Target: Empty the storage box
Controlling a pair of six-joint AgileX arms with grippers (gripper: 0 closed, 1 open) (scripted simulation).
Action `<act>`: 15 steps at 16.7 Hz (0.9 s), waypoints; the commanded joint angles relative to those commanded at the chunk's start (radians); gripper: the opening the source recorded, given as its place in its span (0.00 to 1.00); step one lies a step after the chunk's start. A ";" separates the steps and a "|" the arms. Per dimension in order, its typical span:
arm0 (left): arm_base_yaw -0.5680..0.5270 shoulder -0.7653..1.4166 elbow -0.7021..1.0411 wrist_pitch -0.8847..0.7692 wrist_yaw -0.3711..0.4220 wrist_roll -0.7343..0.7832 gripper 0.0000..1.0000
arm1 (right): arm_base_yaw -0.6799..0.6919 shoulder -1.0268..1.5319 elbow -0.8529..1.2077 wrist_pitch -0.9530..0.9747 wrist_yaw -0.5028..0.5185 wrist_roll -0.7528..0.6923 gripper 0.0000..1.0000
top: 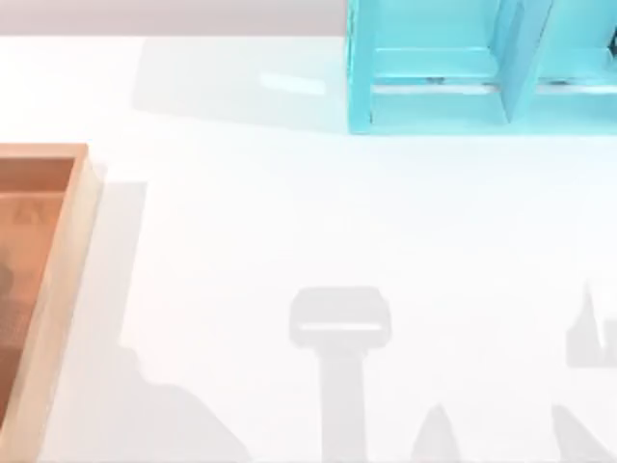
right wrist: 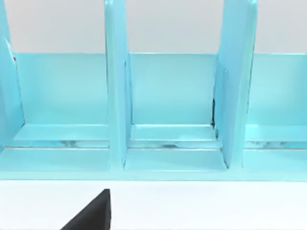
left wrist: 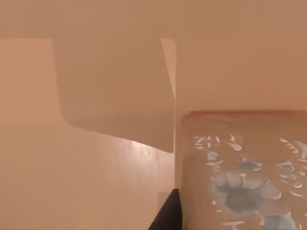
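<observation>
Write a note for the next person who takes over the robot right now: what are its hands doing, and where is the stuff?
Left hand: down inside the wooden box, close above a tan block with blue flower marks. One dark finger shows beside the block; I can't tell whether the hand is open or shut.
Right hand: facing the blue shelf across the white table. One dark finger shows; open or shut, I can't tell.
Box: at the table's left edge. Shelf: at the far right.
Done: nothing that I can see.
Left: take the block out of the box.
</observation>
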 joint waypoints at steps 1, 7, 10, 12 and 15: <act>0.000 0.000 0.000 0.000 0.000 0.000 0.00 | 0.000 0.000 0.000 0.000 0.000 0.000 1.00; -0.001 -0.019 0.080 -0.100 0.001 0.001 0.00 | 0.000 0.000 0.000 0.000 0.000 0.000 1.00; -0.003 -0.046 0.183 -0.232 0.001 0.000 0.00 | 0.000 0.000 0.000 0.000 0.000 0.000 1.00; -0.004 -0.068 0.257 -0.328 0.001 -0.001 0.00 | 0.000 0.000 0.000 0.000 0.000 0.000 1.00; -0.006 -0.099 0.354 -0.456 0.001 -0.004 0.00 | 0.000 0.000 0.000 0.000 0.000 0.000 1.00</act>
